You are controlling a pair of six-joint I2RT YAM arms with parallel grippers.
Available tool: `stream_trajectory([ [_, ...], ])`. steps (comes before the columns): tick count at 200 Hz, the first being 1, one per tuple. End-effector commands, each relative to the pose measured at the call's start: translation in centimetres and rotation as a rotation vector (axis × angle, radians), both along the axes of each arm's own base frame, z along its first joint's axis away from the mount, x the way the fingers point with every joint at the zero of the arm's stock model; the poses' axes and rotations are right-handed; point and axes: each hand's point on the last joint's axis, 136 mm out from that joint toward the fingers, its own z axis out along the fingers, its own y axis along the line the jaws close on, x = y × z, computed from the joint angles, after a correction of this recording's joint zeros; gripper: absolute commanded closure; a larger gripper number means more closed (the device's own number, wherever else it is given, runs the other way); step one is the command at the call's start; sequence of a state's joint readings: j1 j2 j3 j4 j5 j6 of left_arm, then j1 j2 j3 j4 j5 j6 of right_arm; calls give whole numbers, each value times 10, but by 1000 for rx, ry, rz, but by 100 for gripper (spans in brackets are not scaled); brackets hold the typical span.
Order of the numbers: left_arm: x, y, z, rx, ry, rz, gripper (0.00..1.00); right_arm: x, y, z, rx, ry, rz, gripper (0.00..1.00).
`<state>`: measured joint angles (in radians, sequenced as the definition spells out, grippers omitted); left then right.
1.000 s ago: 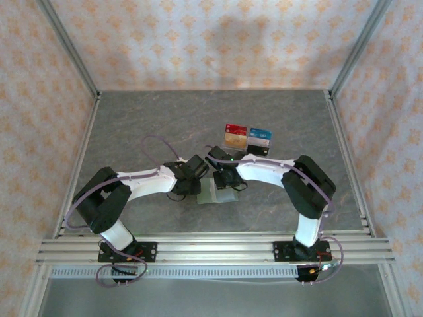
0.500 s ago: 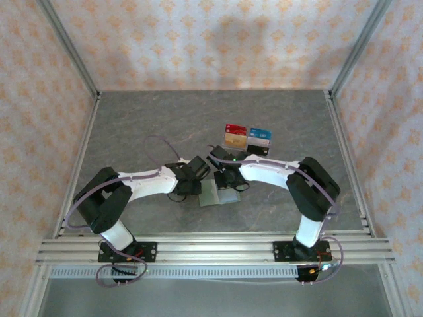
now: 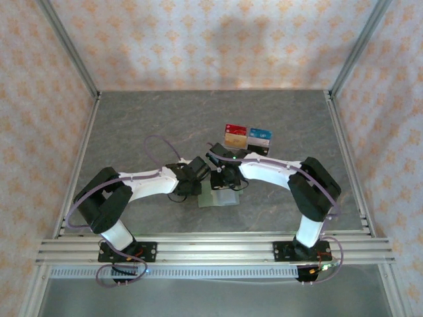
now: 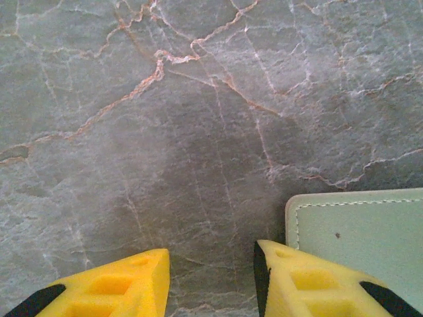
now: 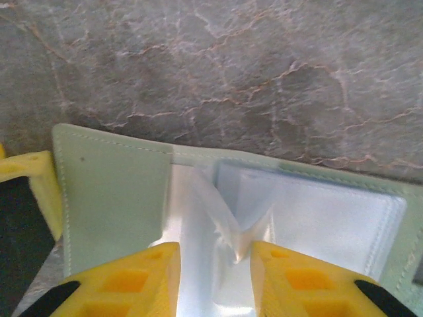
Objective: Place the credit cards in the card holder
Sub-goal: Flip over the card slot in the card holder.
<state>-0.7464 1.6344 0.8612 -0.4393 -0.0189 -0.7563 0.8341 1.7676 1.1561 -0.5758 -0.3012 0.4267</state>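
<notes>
Steadying the sage-green fold-over card holder, open on grey marble table | left gripper stood spread, one finger on its corner — likely pinning it | right gripper spread over pale pocket | coloured plastic credit cards lay beyond

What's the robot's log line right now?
left gripper open at sage-green fold-over wallet corner; right gripper open over pale inner pocket; coloured plastic cards beyond wallet
</notes>
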Motion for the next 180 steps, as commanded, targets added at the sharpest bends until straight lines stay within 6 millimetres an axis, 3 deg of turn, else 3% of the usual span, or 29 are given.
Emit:
stream_trajectory([
  [1, -13, -12, -13, -22, 61, -44, 61, -1, 13, 3, 67, 39, -13, 63],
  [71, -15, -10, -13, -28, 61, -36, 62, 3, 31, 8, 217, 98, -75, 40],
  [180, -15, -10, -15, -30, 61, -25, 62, 6, 36, 40, 468, 146, -194, 31],
])
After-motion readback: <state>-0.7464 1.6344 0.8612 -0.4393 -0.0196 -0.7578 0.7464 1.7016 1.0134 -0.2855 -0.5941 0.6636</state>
